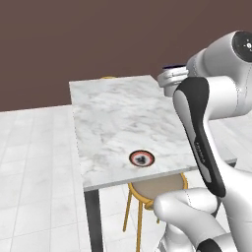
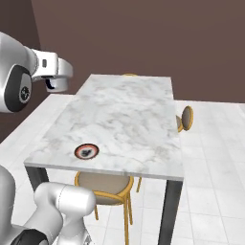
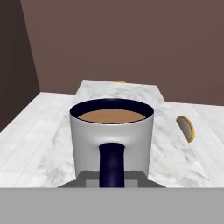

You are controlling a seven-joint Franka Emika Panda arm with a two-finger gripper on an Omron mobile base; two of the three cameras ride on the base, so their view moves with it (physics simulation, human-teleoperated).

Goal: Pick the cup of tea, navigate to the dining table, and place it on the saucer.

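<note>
In front of the marble counter [image 1: 118,118], the tool [image 3: 112,181] is pinching the cup of tea [image 3: 111,133] by its dark handle, carrying it upright. Transport is looking nearly done; placing is coming next, needing a lowering onto the saucer [image 1: 141,158] near the counter's front edge. Tan stool [image 2: 107,184] is sitting underneath; brown walls, white tiled floor.

Dark brown wall [image 2: 143,38], white tiled floor [image 1: 34,162], round tan stools [image 2: 103,184]
</note>
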